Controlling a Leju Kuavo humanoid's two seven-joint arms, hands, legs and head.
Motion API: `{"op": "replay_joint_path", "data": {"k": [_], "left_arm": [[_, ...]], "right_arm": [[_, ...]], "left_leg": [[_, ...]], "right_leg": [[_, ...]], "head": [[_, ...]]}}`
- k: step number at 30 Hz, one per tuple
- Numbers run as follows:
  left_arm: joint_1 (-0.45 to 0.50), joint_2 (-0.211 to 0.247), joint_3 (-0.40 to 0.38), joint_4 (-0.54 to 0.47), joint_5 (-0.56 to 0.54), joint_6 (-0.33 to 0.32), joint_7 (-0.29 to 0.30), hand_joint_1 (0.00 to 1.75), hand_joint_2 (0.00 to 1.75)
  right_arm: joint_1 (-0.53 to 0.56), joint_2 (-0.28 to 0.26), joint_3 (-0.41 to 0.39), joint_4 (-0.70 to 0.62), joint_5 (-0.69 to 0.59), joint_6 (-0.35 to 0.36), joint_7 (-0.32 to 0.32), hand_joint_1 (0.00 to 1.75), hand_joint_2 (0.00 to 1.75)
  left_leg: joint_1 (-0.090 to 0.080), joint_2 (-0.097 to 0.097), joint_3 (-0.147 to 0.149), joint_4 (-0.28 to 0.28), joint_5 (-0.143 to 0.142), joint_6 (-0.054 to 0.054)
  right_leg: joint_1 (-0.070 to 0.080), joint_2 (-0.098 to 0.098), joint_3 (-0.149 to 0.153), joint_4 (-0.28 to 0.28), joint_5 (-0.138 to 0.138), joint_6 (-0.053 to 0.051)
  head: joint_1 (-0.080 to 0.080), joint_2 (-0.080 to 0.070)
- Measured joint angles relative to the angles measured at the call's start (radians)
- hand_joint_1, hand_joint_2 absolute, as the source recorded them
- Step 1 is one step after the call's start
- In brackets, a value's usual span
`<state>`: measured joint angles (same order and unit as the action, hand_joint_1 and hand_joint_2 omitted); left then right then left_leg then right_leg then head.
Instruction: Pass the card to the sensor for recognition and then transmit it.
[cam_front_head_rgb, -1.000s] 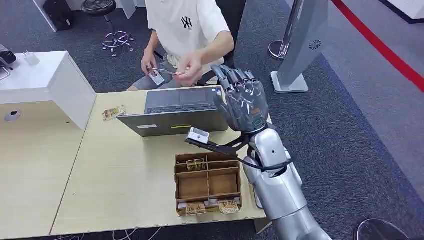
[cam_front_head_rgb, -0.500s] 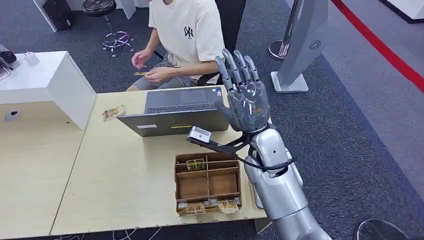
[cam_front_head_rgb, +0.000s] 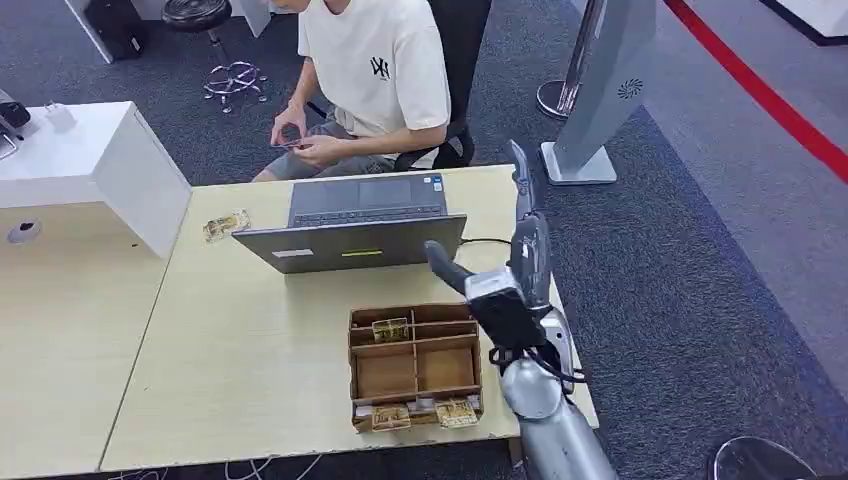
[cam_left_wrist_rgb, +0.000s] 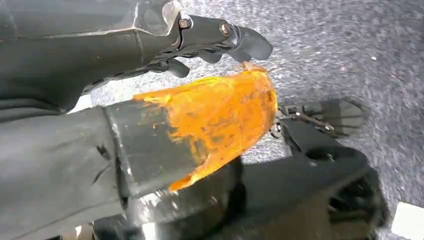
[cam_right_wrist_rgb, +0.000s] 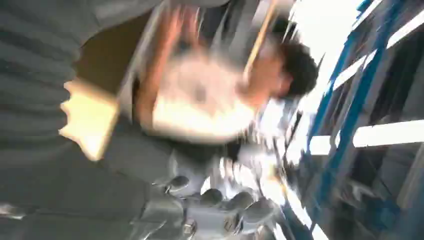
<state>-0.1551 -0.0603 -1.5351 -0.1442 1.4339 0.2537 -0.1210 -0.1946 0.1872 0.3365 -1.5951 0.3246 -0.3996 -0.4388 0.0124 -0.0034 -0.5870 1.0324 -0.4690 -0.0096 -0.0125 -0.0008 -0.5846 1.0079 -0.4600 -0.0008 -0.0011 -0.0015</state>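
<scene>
My right hand (cam_front_head_rgb: 522, 250) is raised over the table's right side, beside the laptop (cam_front_head_rgb: 355, 220). It stands edge-on with its fingers straight up and its thumb out toward the laptop, and it holds nothing. In the blurred right wrist view its fingers (cam_right_wrist_rgb: 220, 207) are spread in front of the seated person (cam_right_wrist_rgb: 200, 105). That person (cam_front_head_rgb: 375, 70) sits behind the table and holds a small card (cam_front_head_rgb: 287, 142) in both hands over the lap. My left hand (cam_left_wrist_rgb: 150, 100) hangs over grey carpet, its dark fingers (cam_left_wrist_rgb: 225, 37) apart from the thumb and nothing in it.
A wooden compartment tray (cam_front_head_rgb: 415, 362) with several cards sits near the table's front edge. Another card (cam_front_head_rgb: 227, 225) lies left of the laptop. A white box (cam_front_head_rgb: 95, 160) stands at the far left. A grey kiosk stand (cam_front_head_rgb: 600, 90) rises at the right.
My right hand has turned from back-on to edge-on and moved sideways. The person still holds a card over the lap.
</scene>
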Motion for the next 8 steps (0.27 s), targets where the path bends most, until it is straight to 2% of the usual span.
{"op": "replay_joint_path", "data": {"k": [2,4,8], "left_arm": [[0.007,0.004,0.006,0.0,0.012,0.001,-0.011,0.0,0.0],[0.011,0.007,0.011,0.0,0.019,0.002,-0.017,0.0,0.0],[0.012,0.011,0.015,0.0,0.029,0.007,-0.022,0.0,0.0]], "right_arm": [[0.071,-0.031,0.032,-0.072,-0.236,0.226,-0.056,0.0,0.0],[0.119,-0.056,0.056,-0.119,-0.315,0.368,-0.094,0.0,0.0],[0.188,-0.09,0.074,-0.17,-0.385,0.541,-0.123,0.0,0.0]], "left_leg": [[0.0,0.0,-0.001,0.0,0.0,0.0],[0.0,0.0,-0.001,0.0,-0.001,0.0],[0.0,0.0,-0.001,0.0,-0.001,0.001]], "right_leg": [[0.0,0.0,0.0,0.0,-0.001,0.0],[0.0,0.0,0.0,0.0,-0.001,0.001],[0.0,0.0,0.0,0.0,-0.002,0.001]], "head": [[0.0,0.0],[0.0,0.0],[0.0,0.0]]}}
